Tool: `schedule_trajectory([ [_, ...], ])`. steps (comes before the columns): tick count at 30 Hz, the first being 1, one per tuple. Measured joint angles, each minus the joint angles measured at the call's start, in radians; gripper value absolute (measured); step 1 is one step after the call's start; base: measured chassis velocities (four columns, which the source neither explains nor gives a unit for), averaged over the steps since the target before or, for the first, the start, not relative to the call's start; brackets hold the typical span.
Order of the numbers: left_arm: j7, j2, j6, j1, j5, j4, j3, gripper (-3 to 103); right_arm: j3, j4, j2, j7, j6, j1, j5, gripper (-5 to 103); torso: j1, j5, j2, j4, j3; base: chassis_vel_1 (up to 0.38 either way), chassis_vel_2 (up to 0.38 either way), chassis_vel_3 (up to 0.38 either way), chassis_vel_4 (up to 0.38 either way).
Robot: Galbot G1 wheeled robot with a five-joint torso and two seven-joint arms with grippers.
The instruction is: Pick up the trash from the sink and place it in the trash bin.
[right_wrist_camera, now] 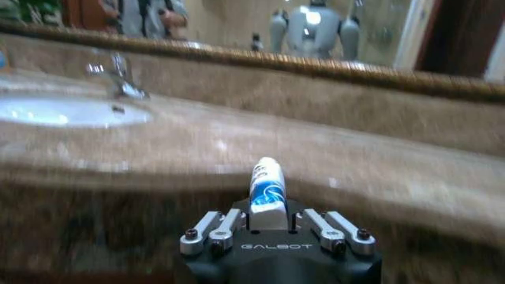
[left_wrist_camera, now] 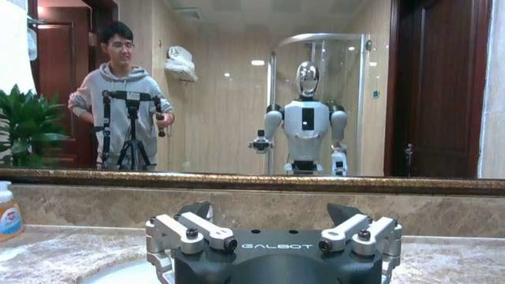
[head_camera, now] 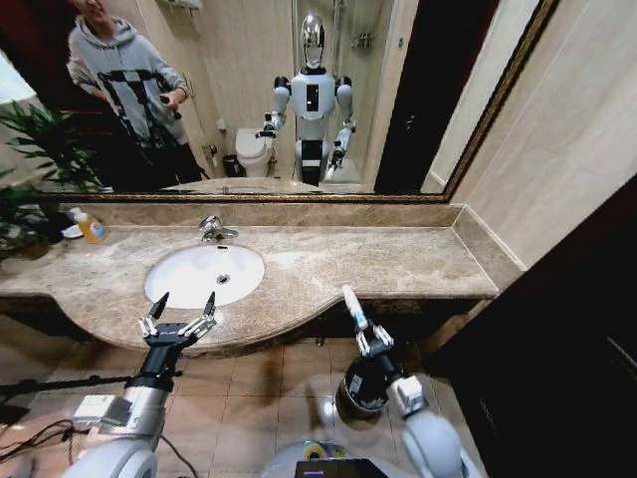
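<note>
Right claw (head_camera: 369,341) pinches a white-and-blue tube (head_camera: 353,305) by its lower end, above the black bin (head_camera: 364,388) and just off the bench (head_camera: 398,261) edge. I judge the tube light, soft and slick. Left claw (head_camera: 179,321) hangs wide apart at the sink (head_camera: 205,274) rim. Open floor surrounds the bin.

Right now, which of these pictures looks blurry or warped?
Right wrist view: countertop and faucet smeared, though the tube in the right gripper stays crisp. Head view: counter edge bows, wide-angle. Left wrist view: sharp.
</note>
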Motion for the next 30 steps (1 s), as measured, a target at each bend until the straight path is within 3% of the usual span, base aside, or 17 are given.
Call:
schedule_trajectory([
  [7,0.0,0.0,0.0,0.0,0.0,0.0,0.0,100,0.032,-0.22,0.031,0.017,0.058,0.025,-0.01,27,0.0,0.0001,0.0,0.0001,0.0,0.0,0.0,0.0,0.0],
  [17,0.0,0.0,0.0,0.0,0.0,0.0,0.0,100,0.024,-0.533,0.03,-0.005,0.022,0.171,0.085,27,0.0,-0.0001,0.0,0.0,0.0,0.0,0.0,0.0,0.0],
  [19,0.0,0.0,0.0,0.0,0.0,0.0,0.0,100,0.017,-0.682,0.036,0.018,0.023,0.253,0.086,27,0.0,0.0003,0.0,0.0003,0.0,0.0,0.0,0.0,0.0],
  [26,0.0,0.0,0.0,0.0,0.0,0.0,0.0,100,0.019,-0.943,0.037,-0.075,-0.049,0.382,0.067,27,0.0,0.0001,0.0,0.0001,0.0,0.0,0.0,0.0,0.0],
  [30,0.0,0.0,0.0,0.0,0.0,0.0,0.0,100,0.015,-1.076,0.04,-0.116,-0.053,0.453,0.067,27,0.0,0.0001,0.0,0.0001,0.0,0.0,0.0,0.0,0.0],
])
